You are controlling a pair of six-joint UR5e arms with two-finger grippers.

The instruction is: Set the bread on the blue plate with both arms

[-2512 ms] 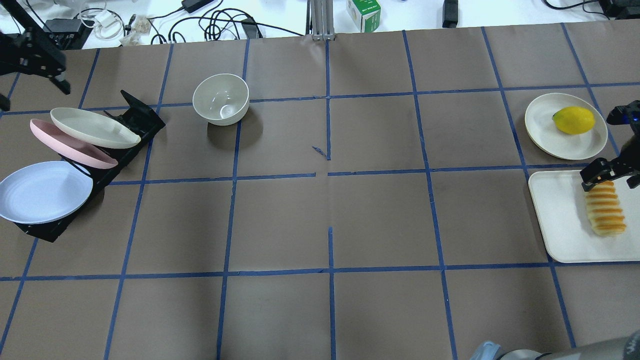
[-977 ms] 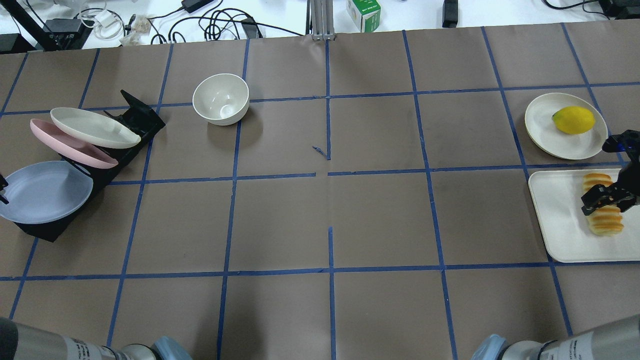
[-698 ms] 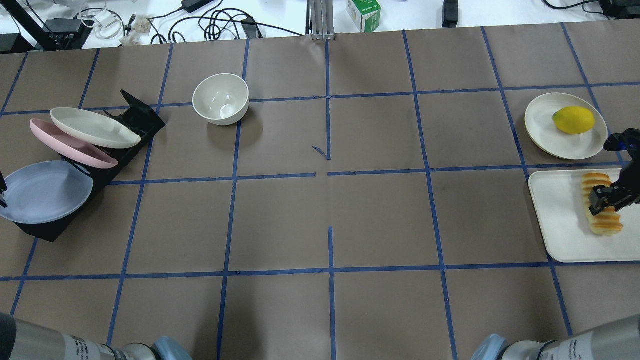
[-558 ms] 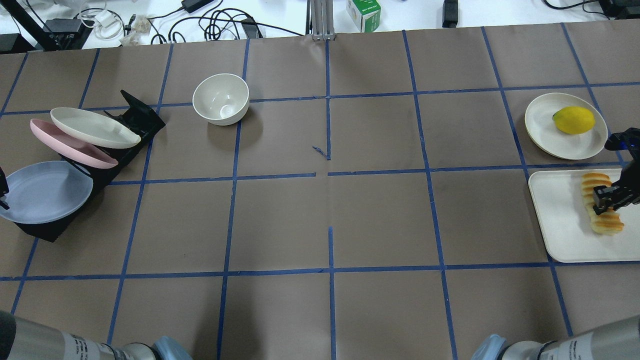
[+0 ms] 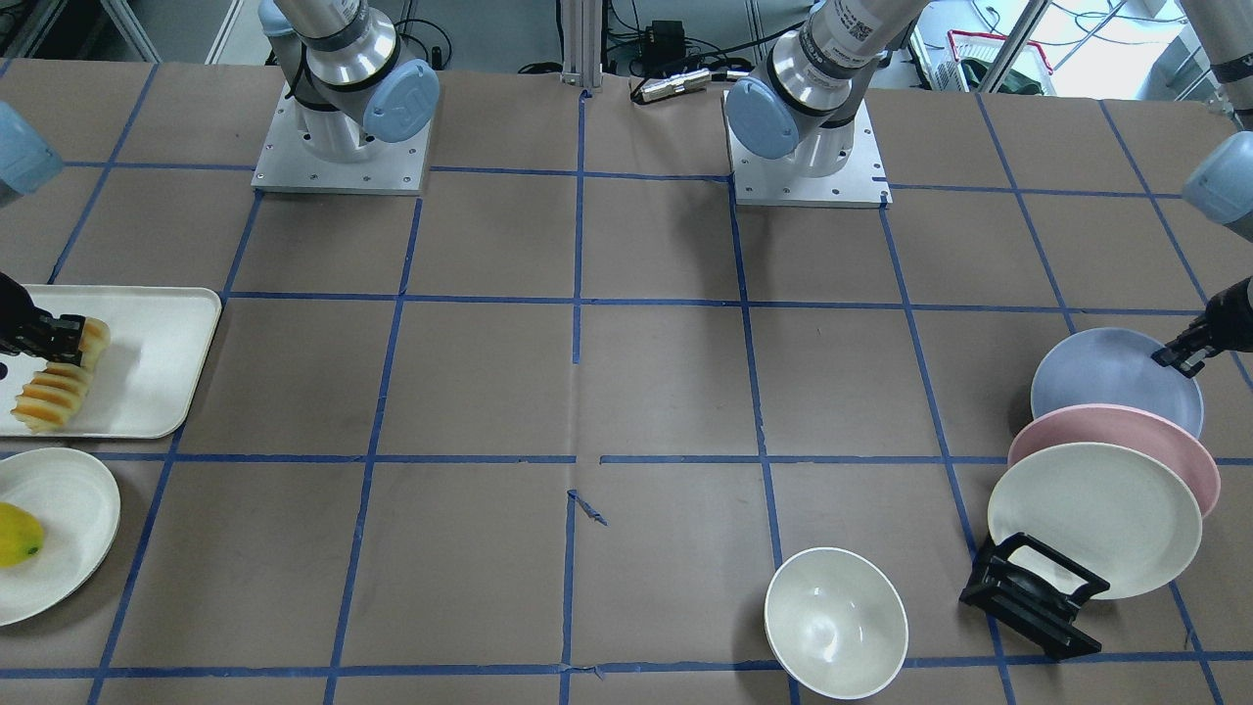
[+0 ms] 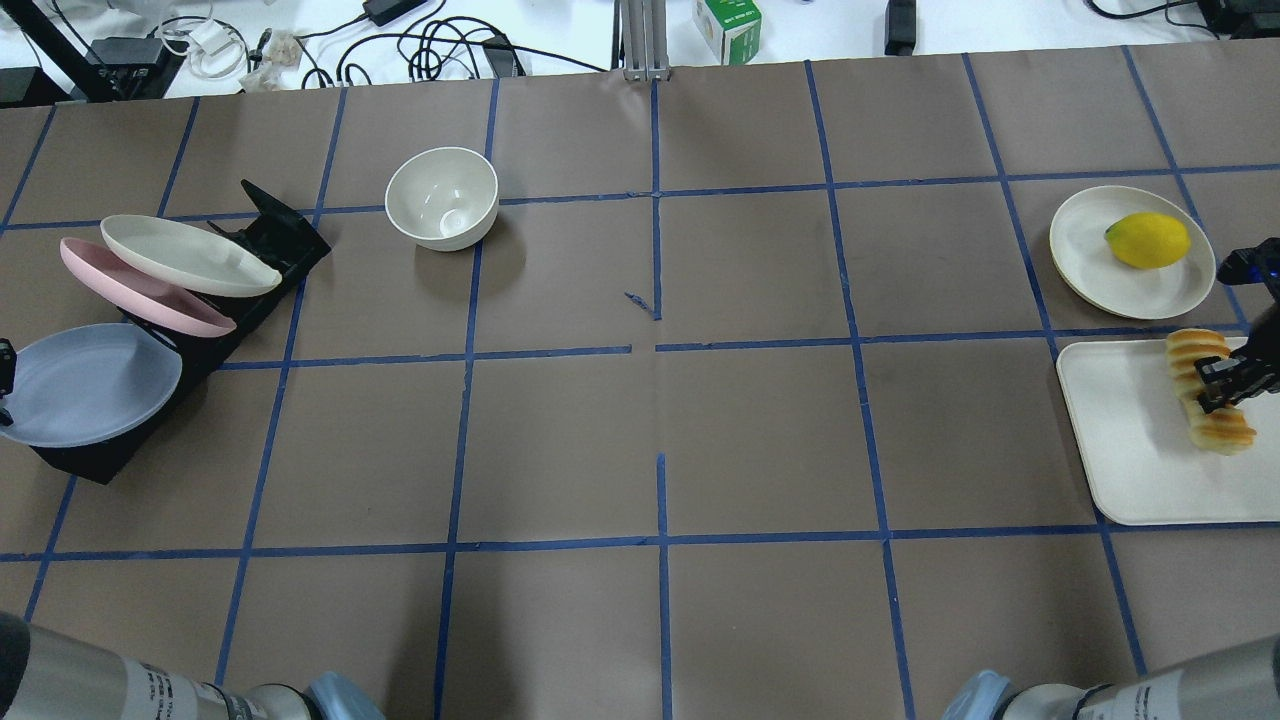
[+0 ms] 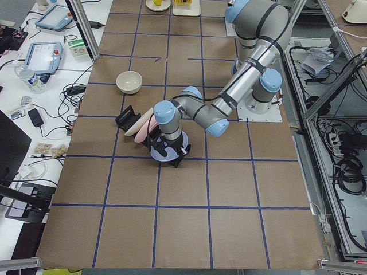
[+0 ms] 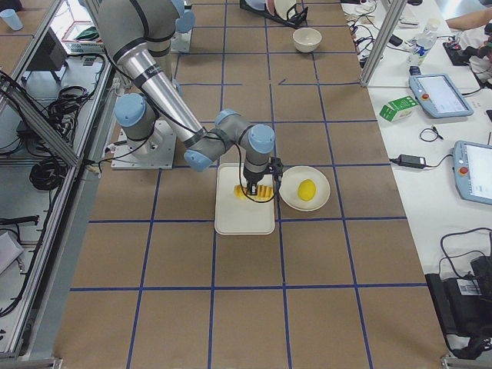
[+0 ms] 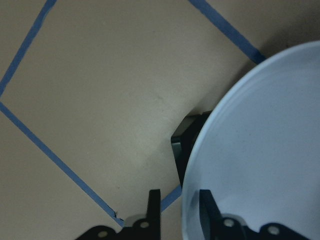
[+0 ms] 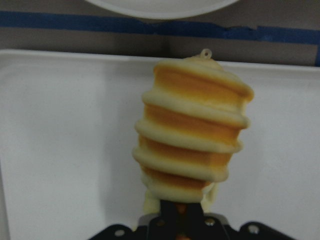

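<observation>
The bread point(image 6: 1208, 390), a ridged golden-orange loaf, is over the white tray point(image 6: 1125, 450) at the table's right edge. My right gripper point(image 6: 1225, 382) is shut on it; the right wrist view shows the bread point(image 10: 192, 145) sticking out from the gripper point(image 10: 180, 222), seemingly a little above the tray. The blue plate point(image 6: 90, 385) leans in the black rack point(image 6: 280, 235) at the far left. My left gripper point(image 6: 4, 368) is at its outer rim; in the left wrist view its fingers point(image 9: 152, 207) straddle the plate's rim point(image 9: 260, 160), shut on it.
A pink plate point(image 6: 140, 290) and a cream plate point(image 6: 190, 255) lean in the same rack behind the blue one. A white bowl point(image 6: 442, 197) stands at the back left. A lemon point(image 6: 1147, 240) lies on a cream plate point(image 6: 1085, 250) beyond the tray.
My right gripper came down over the bread, shut on it and shifted it towards the tray's far edge. My left gripper moved from the back left to the blue plate's rim.
</observation>
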